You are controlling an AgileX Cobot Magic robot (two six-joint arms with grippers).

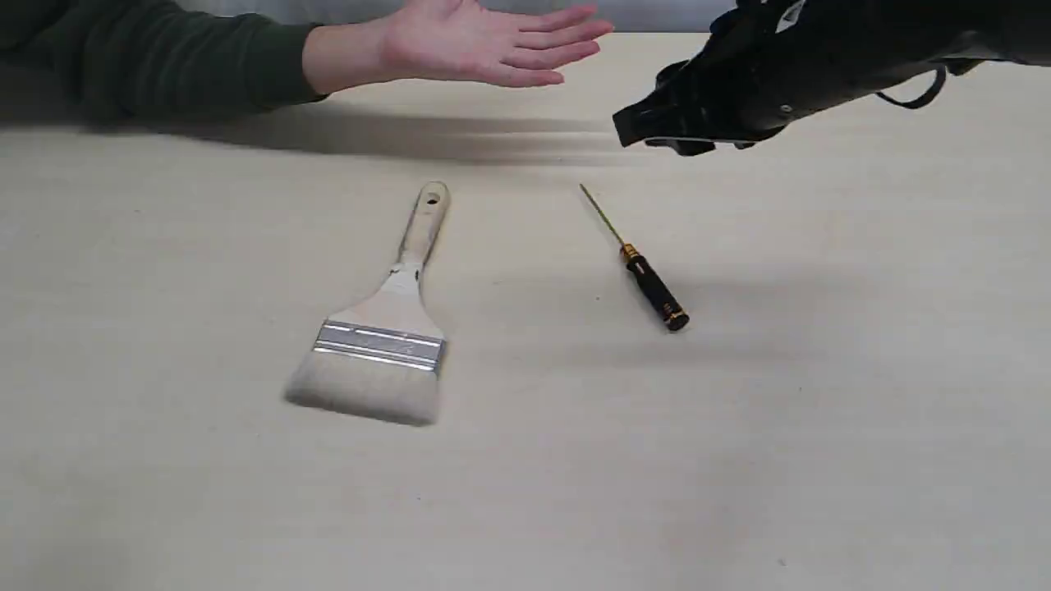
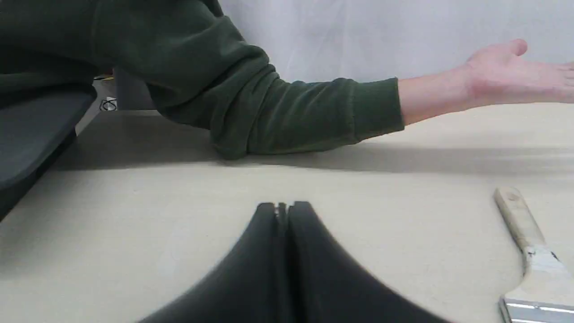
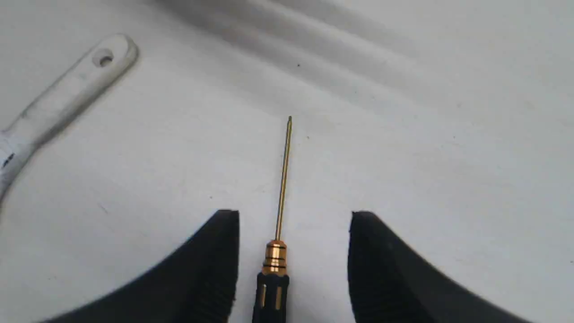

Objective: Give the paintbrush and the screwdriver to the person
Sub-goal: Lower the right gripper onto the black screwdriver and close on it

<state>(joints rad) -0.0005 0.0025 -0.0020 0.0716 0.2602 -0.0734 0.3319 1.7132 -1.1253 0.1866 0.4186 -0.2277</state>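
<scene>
Working table (image 1: 821,427) as I see it from the remote station. The paintbrush (image 1: 386,328) lies flat on the left of the middle in the exterior view, with its bristles toward the camera. Its holed handle points to the far side. The screwdriver (image 1: 636,263) lies flat to the right of the brush, apart from it. Its thin gold shaft points to the far side and its black handle is nearer the camera. Neither tool is touched by anything. The person's hand (image 1: 484,41) is held out palm up with the fingers stretched, above the far part of the table. The green sleeve (image 2: 287,112) rests on the surface. My right gripper (image 3: 293,220) is partly open and holds nothing. In the exterior view it appears blurred and raised above the table, beyond the screwdriver's tip and just right of the outstretched fingers. In its wrist view the gold collar and the top of the black handle show between the two jaws, clear of both. My left gripper (image 2: 283,207) has its jaws pressed together with nothing between them, well above bare table. The brush handle is off to one side in its wrist view.
</scene>
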